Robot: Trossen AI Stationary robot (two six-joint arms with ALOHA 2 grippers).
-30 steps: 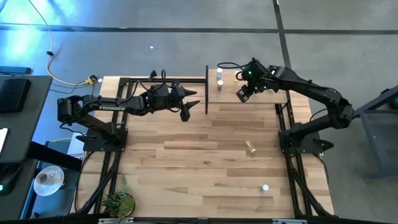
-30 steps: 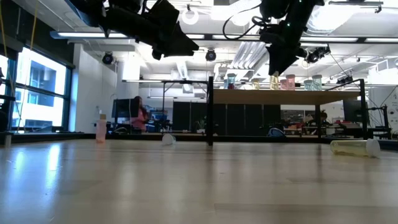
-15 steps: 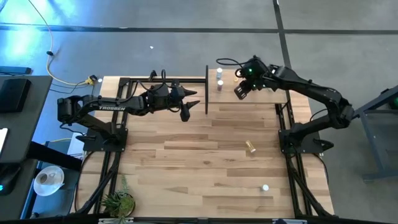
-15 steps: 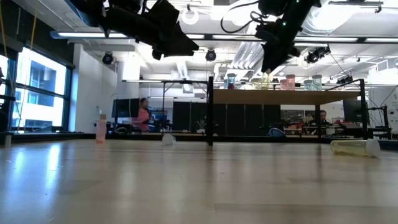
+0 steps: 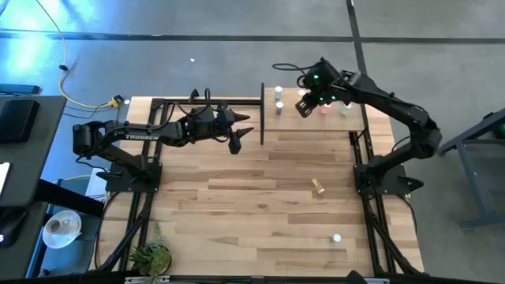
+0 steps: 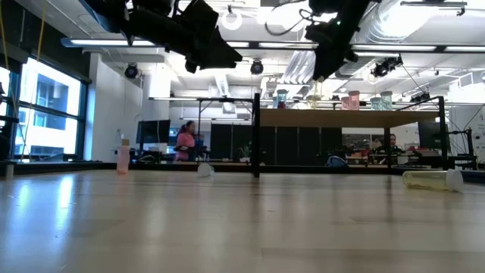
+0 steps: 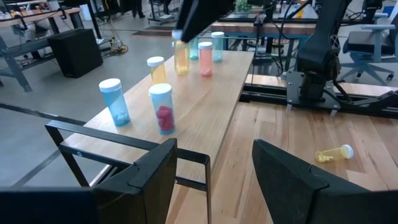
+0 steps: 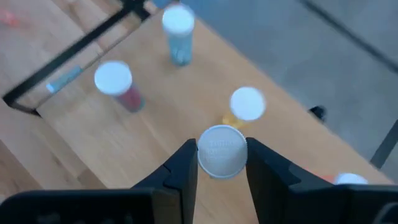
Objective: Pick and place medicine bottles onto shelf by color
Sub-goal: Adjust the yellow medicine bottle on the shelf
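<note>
The shelf (image 5: 316, 126) stands along the table's far edge with several medicine bottles upright on it: blue (image 7: 115, 101), red (image 7: 162, 109), amber (image 7: 157, 70), pink (image 7: 205, 58) and teal (image 7: 217, 46). My right gripper (image 5: 306, 105) hangs over the shelf, shut on an amber bottle (image 7: 181, 57). To the shelf's left, my left gripper (image 5: 243, 132) waits open above the table and holds nothing. Another amber bottle (image 5: 318, 186) lies on its side on the table. My right gripper pinches the amber bottle's white cap (image 8: 221, 151) between its two fingers, one on each side of the cap. The fingers come from above, slanting down. The bottle hangs upright below them, just over the shelf board; the cap hides its body in the wrist view.
A small white-capped bottle (image 5: 336, 237) sits near the table's front right. A pink bottle (image 6: 123, 155) stands on the table in the low view. A black upright (image 5: 262, 114) marks the shelf's left end. A person walks in the room behind.
My right gripper has shut on the amber bottle's cap. It has then risen and drifted toward the shelf's left end, taking the bottle up with it. The left arm has kept still.
</note>
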